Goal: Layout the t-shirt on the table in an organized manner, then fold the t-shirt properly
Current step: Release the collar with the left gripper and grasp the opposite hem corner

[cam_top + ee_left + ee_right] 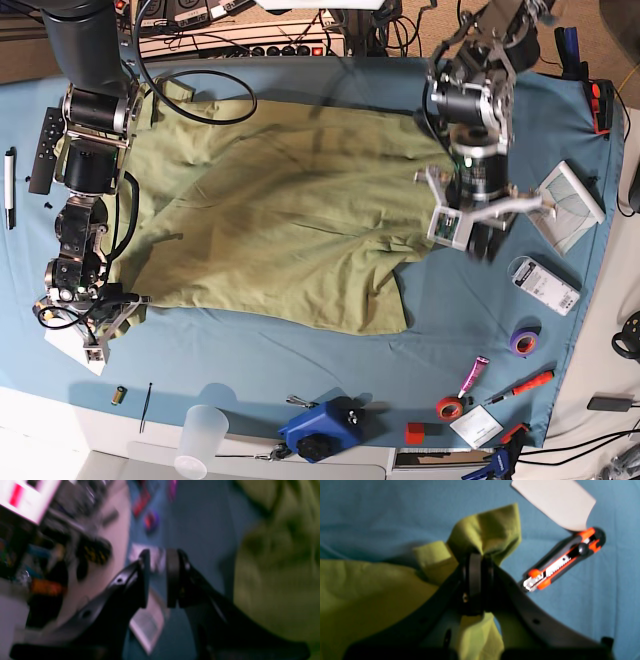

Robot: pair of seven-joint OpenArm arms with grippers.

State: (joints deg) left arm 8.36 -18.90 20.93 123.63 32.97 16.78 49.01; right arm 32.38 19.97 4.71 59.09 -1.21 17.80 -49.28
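Olive t-shirt [270,200] spread on a teal table [240,360], its corner pinched in the right gripper's [480,557] closed jaws; beside the left gripper's [158,555] slightly parted, apparently empty jaws, blurred in view, more shirt lies

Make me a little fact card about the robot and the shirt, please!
shirt: olive-green t-shirt, spread out, wrinkled, not folded
right fingers: shut on the t-shirt
left fingers: slightly apart, holding nothing, beside the t-shirt
table cover: blue cloth
near the right fingers: orange-and-black box cutter
near the table's edge: purple tape roll
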